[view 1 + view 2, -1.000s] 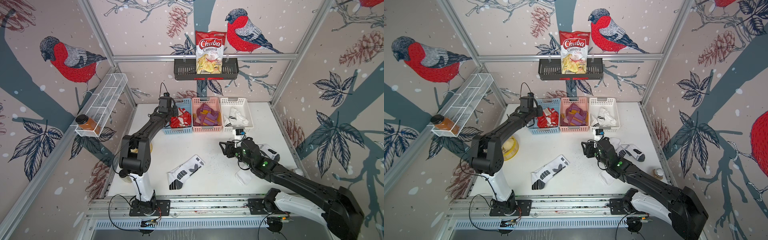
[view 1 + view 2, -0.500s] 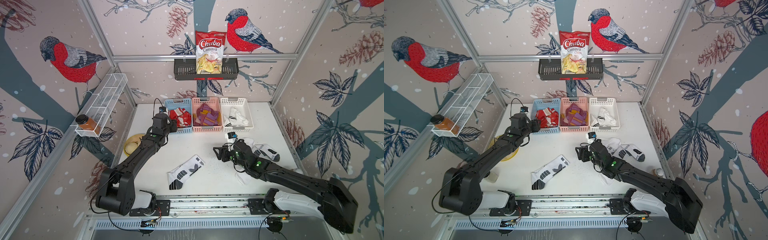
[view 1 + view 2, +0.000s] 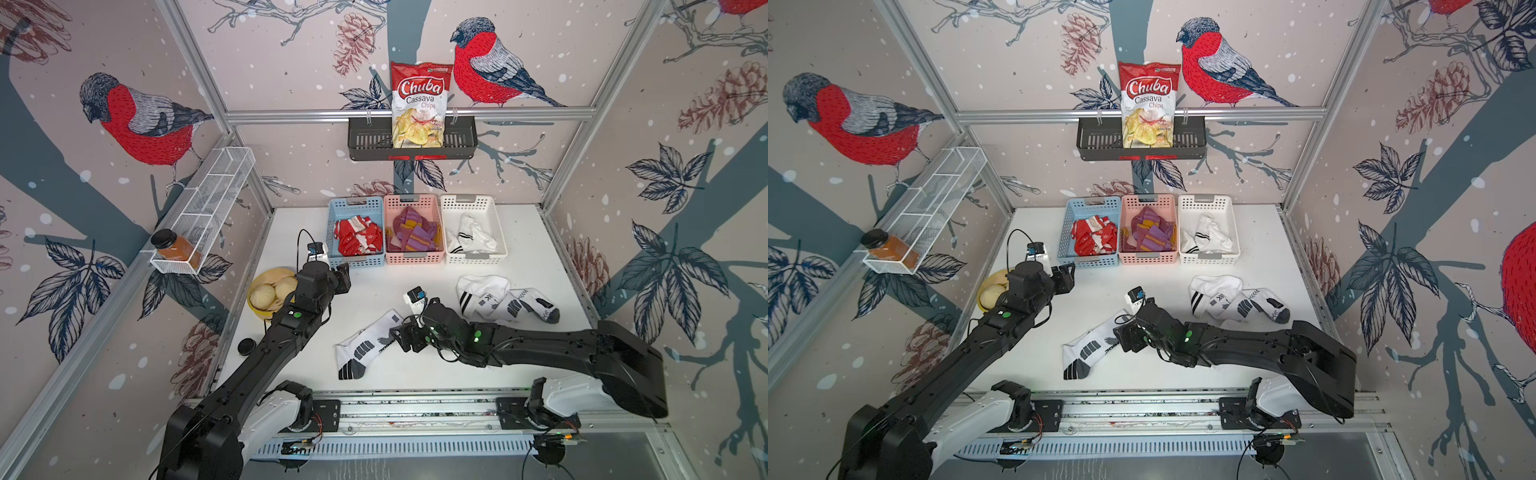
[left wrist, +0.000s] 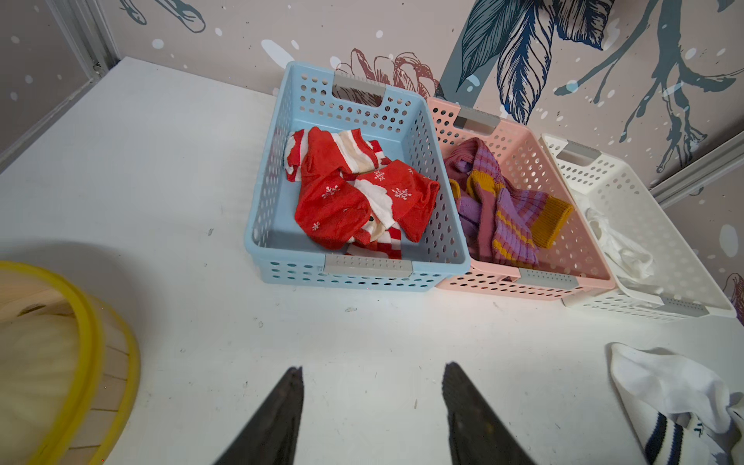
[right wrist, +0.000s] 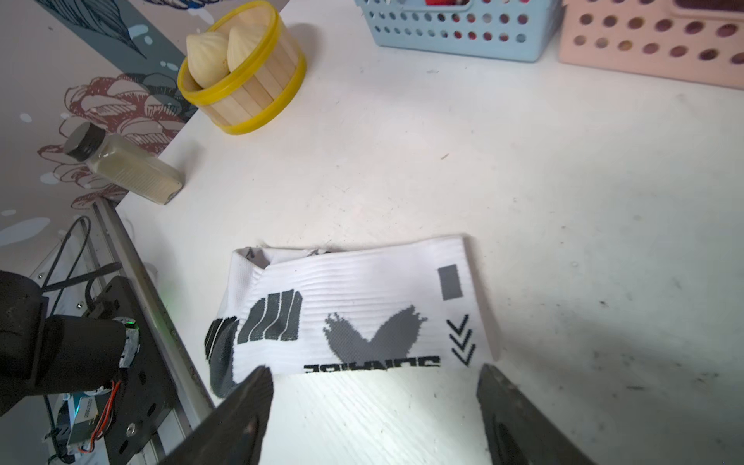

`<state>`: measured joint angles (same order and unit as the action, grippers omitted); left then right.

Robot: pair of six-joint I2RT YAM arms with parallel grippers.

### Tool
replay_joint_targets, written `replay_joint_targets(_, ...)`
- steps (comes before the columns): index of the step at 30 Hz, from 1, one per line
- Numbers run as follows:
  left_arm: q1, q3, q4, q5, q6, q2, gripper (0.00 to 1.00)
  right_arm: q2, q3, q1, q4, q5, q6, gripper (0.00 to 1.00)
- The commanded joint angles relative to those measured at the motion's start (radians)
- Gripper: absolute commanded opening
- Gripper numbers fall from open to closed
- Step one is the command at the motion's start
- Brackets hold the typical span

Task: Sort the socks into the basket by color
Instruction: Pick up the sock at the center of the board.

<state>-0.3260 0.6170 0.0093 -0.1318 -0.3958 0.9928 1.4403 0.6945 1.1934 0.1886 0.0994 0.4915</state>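
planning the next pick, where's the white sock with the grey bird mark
In a top view the sock lies flat on the table, front middle, just ahead of the open right claw.

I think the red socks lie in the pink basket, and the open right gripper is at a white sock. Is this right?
No: the red socks lie in the blue basket, as the left wrist view shows. The open right gripper is indeed at a white sock.
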Motion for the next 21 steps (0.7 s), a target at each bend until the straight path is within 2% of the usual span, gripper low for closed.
replay_joint_targets(1, -0.001, -0.006, -0.008, -0.022, -0.012, -0.006, 0.57, 0.07, 0.043, 0.049, 0.058, -0.011, -0.021, 0.84)
replay_joint_targets(7, -0.002, -0.021, -0.017, -0.064, -0.008, -0.018, 0.58, 0.212, 0.119, 0.088, 0.065, -0.033, -0.039, 0.87)
replay_joint_targets(21, -0.001, -0.031, -0.016, -0.078, -0.003, -0.031, 0.61, 0.384, 0.227, 0.1, 0.034, 0.032, -0.086, 0.91)
